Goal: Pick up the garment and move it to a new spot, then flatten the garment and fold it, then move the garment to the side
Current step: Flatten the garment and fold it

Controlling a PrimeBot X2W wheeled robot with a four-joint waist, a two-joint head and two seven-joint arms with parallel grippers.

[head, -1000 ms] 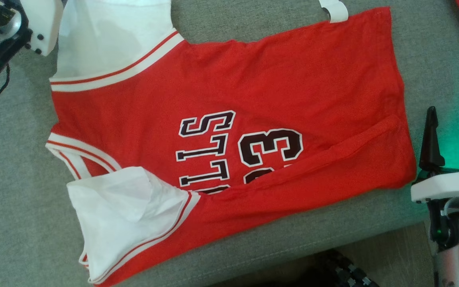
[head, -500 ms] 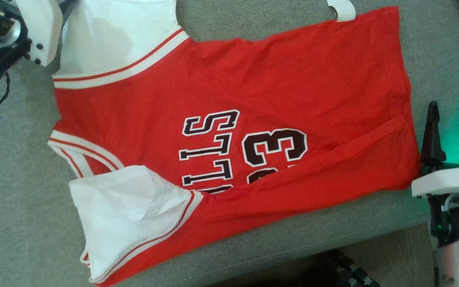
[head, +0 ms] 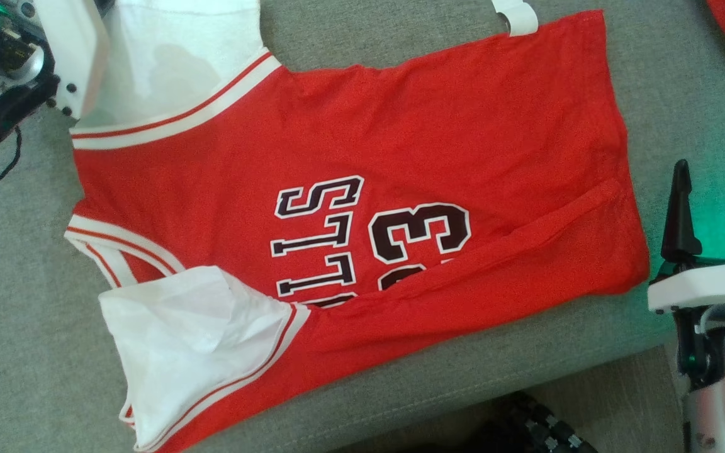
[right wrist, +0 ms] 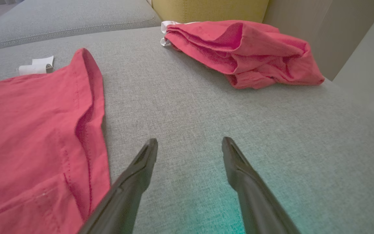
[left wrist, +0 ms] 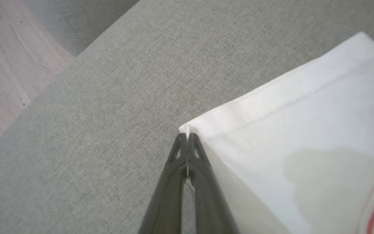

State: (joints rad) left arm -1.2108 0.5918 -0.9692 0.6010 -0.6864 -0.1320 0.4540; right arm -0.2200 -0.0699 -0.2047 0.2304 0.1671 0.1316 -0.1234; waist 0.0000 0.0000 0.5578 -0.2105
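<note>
Red/white jersey (head: 350, 207) spread flat, bottom edge folded over.

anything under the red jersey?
Grey sofa cushion shows around the jersey, which lies mostly flat on it. What is directly beneath is covered by the cloth.

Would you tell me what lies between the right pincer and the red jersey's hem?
Nothing but bare grey cushion: in the right wrist view, the open right pincer stands beside the red jersey, apart from its hem.
</note>
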